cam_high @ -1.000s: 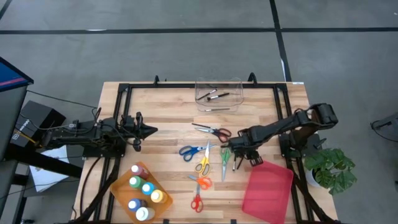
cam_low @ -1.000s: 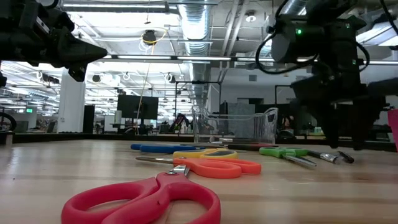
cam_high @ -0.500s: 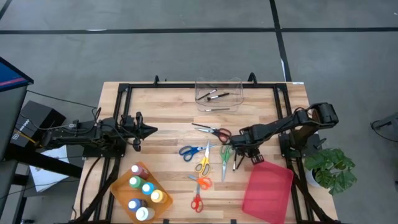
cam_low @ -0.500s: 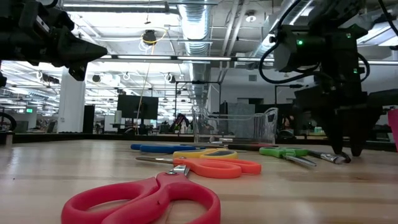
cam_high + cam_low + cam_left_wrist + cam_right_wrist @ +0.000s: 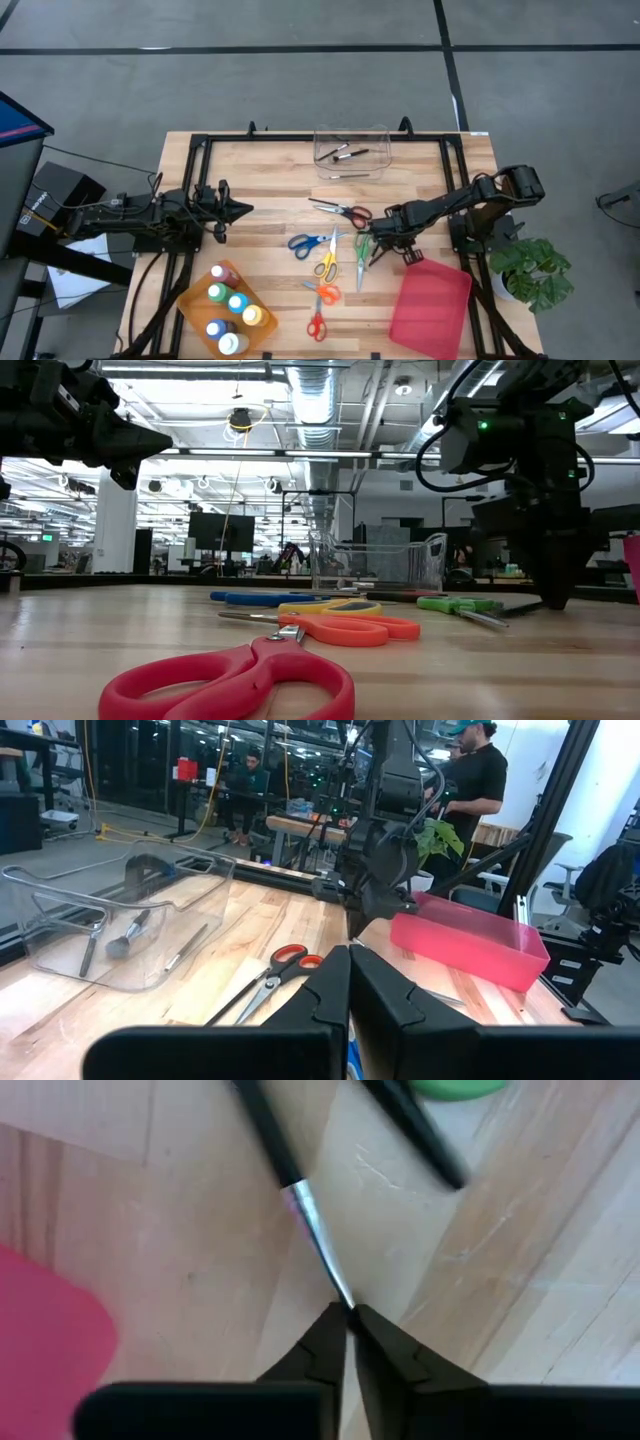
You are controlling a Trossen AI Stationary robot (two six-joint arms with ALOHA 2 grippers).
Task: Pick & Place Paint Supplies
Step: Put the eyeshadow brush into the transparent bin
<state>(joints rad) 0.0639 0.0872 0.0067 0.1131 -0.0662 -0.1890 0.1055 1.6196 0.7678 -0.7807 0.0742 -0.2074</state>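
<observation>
The right claw (image 5: 348,1320) is down on the desk (image 5: 270,190), its fingers pinched together on the tip of a thin dark paintbrush (image 5: 300,1205) that lies flat beside the green scissors (image 5: 361,254), close to the red tray (image 5: 432,310). In the wrist view the fingertips meet right at the brush's bristle end, just past the silver ferrule. The brush looks light, stiff and narrow, with a smooth, slippery handle. Held this far out at one end it will likely swing or slide once lifted, and the bristles may bend. A hold nearer the middle of the handle would carry it steadier. Whether the fingers actually clamp the tip or only touch it I cannot tell for sure. The left claw (image 5: 348,982) waits closed above the desk's left side, near the orange tray (image 5: 190,300) of paint bottles (image 5: 229,302).
</observation>
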